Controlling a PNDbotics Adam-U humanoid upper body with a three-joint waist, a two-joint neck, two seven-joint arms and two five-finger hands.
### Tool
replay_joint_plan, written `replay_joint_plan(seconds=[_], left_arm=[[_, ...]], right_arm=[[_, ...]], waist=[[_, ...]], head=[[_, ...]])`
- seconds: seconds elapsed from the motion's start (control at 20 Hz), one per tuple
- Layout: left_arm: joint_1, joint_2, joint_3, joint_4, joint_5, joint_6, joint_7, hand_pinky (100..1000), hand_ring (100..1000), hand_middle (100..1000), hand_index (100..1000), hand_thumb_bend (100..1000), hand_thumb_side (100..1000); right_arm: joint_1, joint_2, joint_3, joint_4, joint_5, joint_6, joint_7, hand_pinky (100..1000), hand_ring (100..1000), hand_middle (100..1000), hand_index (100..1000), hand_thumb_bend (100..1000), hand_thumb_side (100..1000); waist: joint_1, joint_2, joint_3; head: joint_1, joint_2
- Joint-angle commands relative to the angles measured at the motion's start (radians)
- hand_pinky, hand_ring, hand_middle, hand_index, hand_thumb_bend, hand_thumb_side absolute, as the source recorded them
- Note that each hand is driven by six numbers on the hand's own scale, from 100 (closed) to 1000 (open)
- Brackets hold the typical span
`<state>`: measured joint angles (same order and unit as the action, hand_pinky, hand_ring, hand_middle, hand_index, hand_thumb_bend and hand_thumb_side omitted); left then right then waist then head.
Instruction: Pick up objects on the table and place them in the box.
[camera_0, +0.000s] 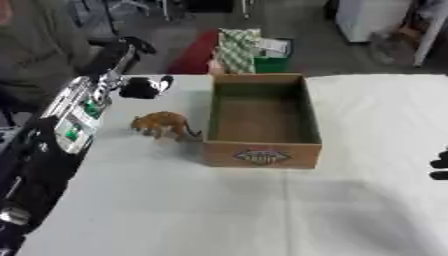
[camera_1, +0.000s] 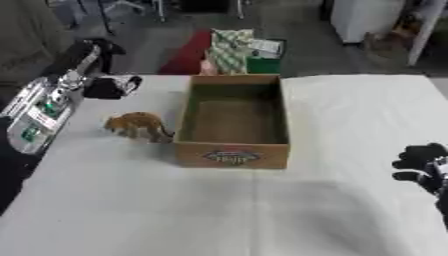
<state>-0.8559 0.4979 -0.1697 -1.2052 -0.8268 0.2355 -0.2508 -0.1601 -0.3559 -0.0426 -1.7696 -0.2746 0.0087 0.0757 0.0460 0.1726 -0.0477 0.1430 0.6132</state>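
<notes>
An orange toy animal (camera_0: 162, 124) stands on the white table, just left of the open cardboard box (camera_0: 262, 153), whose inside shows nothing. My left arm runs up the table's left edge. Its black left hand (camera_0: 143, 87) hovers beyond the toy, near the table's far left corner and apart from the toy. My right hand (camera_1: 421, 161) hovers at the table's right edge, level with the box's front, fingers relaxed and holding nothing.
Beyond the table's far edge stand a green-and-white patterned bag (camera_0: 238, 50) and a red thing (camera_0: 194, 54) on the floor. A person in grey (camera_0: 35, 45) is at the far left. White tablecloth (camera_0: 219, 215) stretches in front of the box.
</notes>
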Motion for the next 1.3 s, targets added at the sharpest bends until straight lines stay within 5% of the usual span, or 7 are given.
replay_joint_plan(seconds=[0.05, 0.5, 1.3], left_arm=[[-0.042, -0.009, 0.015, 0.055, -0.078, -0.007, -0.066, 738, 761, 759, 799, 384, 303], [-0.073, -0.064, 0.038, 0.2, -0.152, 0.006, -0.094, 724, 751, 751, 797, 419, 317], [-0.035, -0.085, 0.047, 0.292, -0.175, 0.038, -0.157, 674, 643, 638, 752, 364, 238]], right_arm=[[-0.007, -0.013, -0.002, -0.012, 0.007, -0.002, 0.004, 632, 667, 607, 681, 100, 667], [-0.006, -0.013, 0.002, -0.011, 0.01, 0.0, 0.009, 633, 668, 607, 681, 100, 670], [-0.005, -0.012, 0.002, -0.009, 0.011, 0.0, 0.011, 633, 668, 608, 682, 100, 673]], waist=[[-0.002, -0.016, -0.001], [0.001, -0.015, -0.008], [-0.001, -0.013, -0.007]], head=[[0.001, 0.01], [-0.006, 0.006], [-0.013, 0.0]])
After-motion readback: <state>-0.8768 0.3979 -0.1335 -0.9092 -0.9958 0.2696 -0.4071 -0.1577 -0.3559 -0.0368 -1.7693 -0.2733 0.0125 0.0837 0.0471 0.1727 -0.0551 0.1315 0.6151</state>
